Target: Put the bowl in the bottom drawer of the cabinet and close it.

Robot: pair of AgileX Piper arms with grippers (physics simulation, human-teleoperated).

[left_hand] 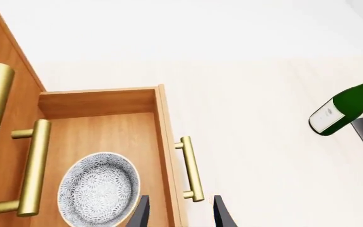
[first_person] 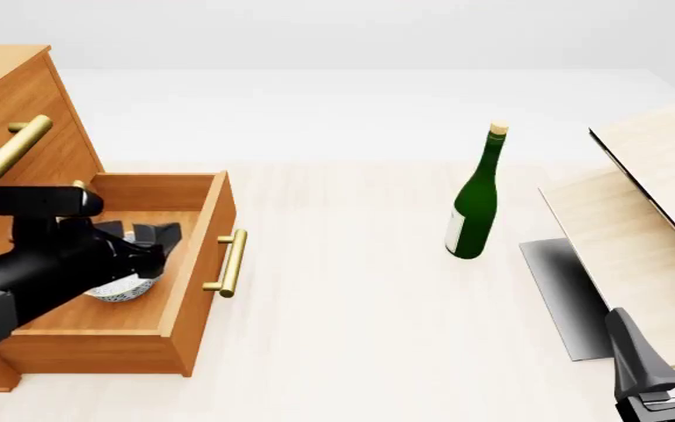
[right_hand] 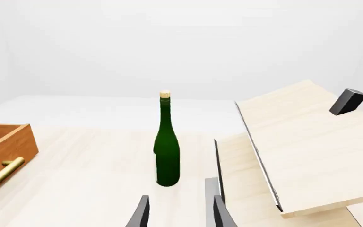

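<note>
We see the bowl (left_hand: 98,188) lying inside the bottom drawer (first_person: 203,230), which is pulled out from the cabinet (first_person: 10,92) and stands open. The bowl rests upright on the drawer floor, closer to the cabinet side than to the drawer front, and it touches no gripper. In the front view the bowl is partly hidden behind the left arm.

The left gripper (left_hand: 180,215) hangs above the open drawer with its fingers spread apart and nothing between them. In the left wrist view the front panel of the drawer and its brass handle (left_hand: 190,168) appear just beyond the gap of the fingers (one finger over the drawer inside, the other over the worktop side).

The right gripper (first_person: 664,338) is low at the near right corner of the front view, well apart from the cabinet. Its fingers are also spread, and they hold nothing.

On the worktop (first_person: 350,316) a green bottle (first_person: 476,195) stands upright with a pale label and a light cork top, between the drawer and the pale wooden boards (first_person: 642,229). The boards are at the right side, tilted, with a dark grey plate (first_person: 562,294) under them. We cannot tell what the small dark block (right_hand: 347,101) on the upper board is.
</note>
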